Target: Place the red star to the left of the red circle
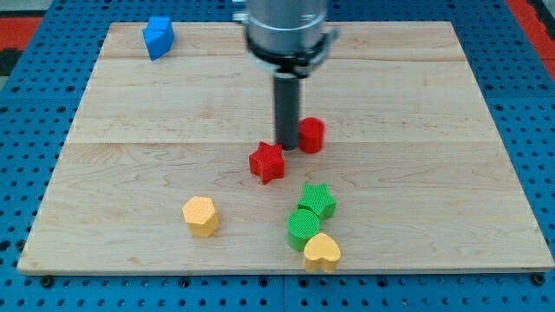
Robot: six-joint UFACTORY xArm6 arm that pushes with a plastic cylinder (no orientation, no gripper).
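So my tip [287,146] sits between the red star block [267,162] and the red circle block [311,135], touching the circle's left side. Star's just lower-left of it, on the wooden board [130,173]. No jaws here, just a rod.
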